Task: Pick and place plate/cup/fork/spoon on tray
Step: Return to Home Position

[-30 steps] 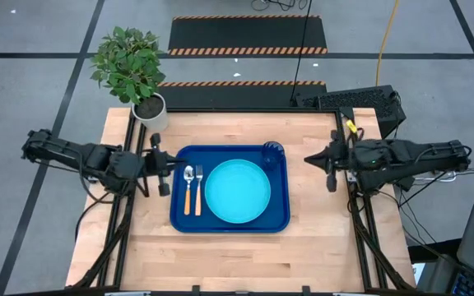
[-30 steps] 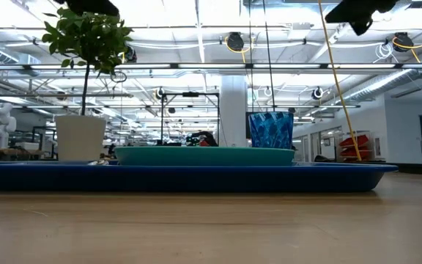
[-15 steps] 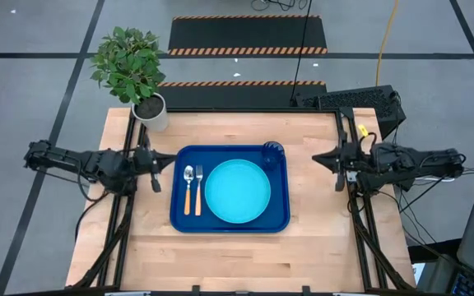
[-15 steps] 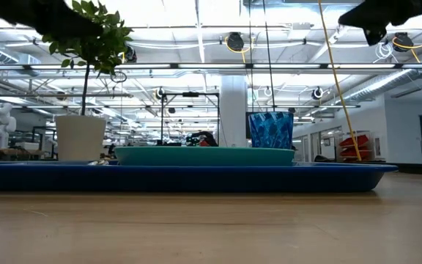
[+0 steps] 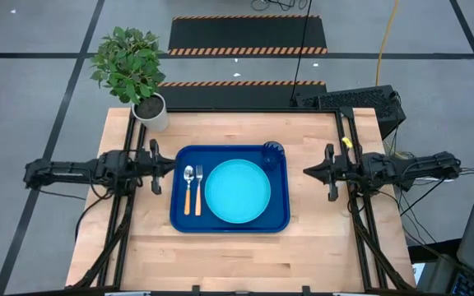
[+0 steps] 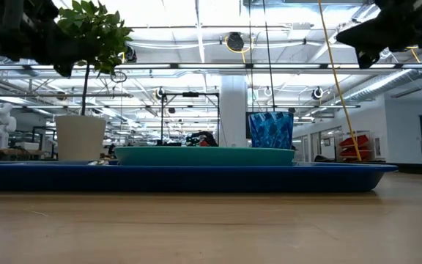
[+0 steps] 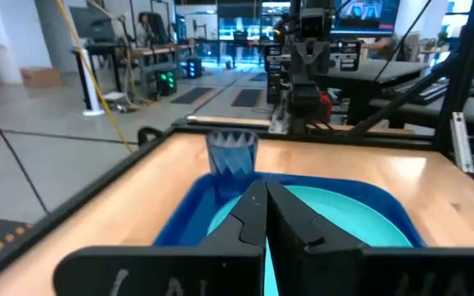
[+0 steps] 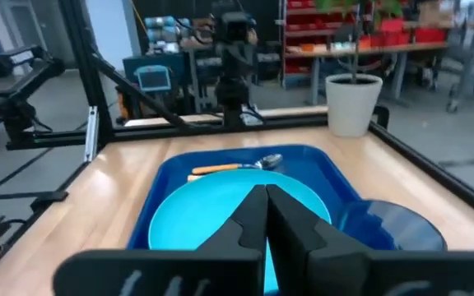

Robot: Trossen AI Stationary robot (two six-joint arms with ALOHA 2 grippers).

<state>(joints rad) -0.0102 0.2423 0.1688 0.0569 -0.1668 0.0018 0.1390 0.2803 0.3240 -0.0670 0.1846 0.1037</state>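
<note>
The dark blue tray (image 5: 176,220) lies at the table's middle. On it lie the turquoise plate (image 5: 237,191), the spoon (image 5: 188,187) and the fork (image 5: 197,187) side by side at the tray's left, and the blue cup (image 5: 271,151) standing in its far right corner. My left gripper (image 5: 171,164) hangs shut and empty above the table just left of the tray. My right gripper (image 5: 306,172) hangs shut and empty above the table right of the tray. The cup (image 7: 231,153) and plate (image 7: 336,215) show in the left wrist view, the plate (image 8: 220,210) and spoon (image 8: 263,162) in the right wrist view.
A white pot with a green plant (image 5: 150,110) stands at the table's far left corner. A dark box (image 5: 360,102) sits past the far right corner. Bare wood lies along the near edge (image 5: 237,263).
Both arms have stayed beside the tray, and both have come lower in the low view. The things on the tray have stayed still.
</note>
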